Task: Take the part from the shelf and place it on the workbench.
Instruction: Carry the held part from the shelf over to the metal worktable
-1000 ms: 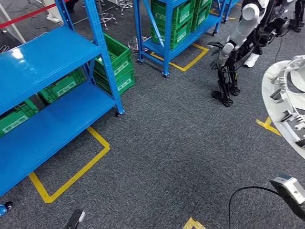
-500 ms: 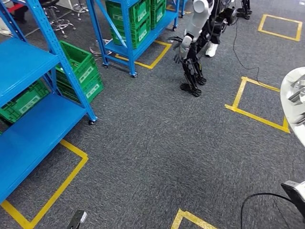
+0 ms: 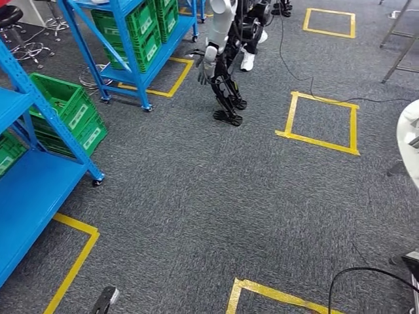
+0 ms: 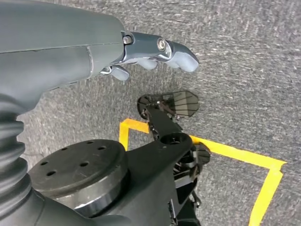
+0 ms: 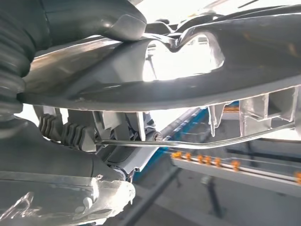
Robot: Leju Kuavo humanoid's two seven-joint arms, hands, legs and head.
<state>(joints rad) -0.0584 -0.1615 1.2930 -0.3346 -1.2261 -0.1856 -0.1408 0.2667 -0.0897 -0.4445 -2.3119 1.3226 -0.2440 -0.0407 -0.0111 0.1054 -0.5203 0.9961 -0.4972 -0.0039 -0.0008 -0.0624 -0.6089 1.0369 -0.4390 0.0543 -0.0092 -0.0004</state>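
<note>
Going left to right in the head view: we are seeing the blue shelf (image 3: 35,190) at the left edge, green crates (image 3: 69,114) on the carpet beside it, a second blue shelf (image 3: 138,39) loaded with more green crates further back, then another robot (image 3: 224,59) standing mid-floor, yellow tape squares (image 3: 321,121) on the carpet, and at the far right edge a sliver of the pale part (image 3: 409,140) we are carrying

We are reading this as the carry step: the part is already off the shelf, and only the legs of the worktop are turning up in these frames so far, so we are guessing the walk or turn is not finished

Left hand (image 4: 156,52) is hanging over the carpet, fingers close together and fairly straight, holding nothing; it is well apart from the part

Right hand (image 5: 81,28) is gripping the part (image 5: 199,66): the thumb is pressing on its upper face and the silver-grey moulding is running straight out from the hand across the wrist view, so its long axis is pointing away from the palm. Which end is leading we cannot tell

Key relation for the set-down: the part is sitting on the robot's right, in the right hand, so we are expecting the right arm to do the placing
</note>
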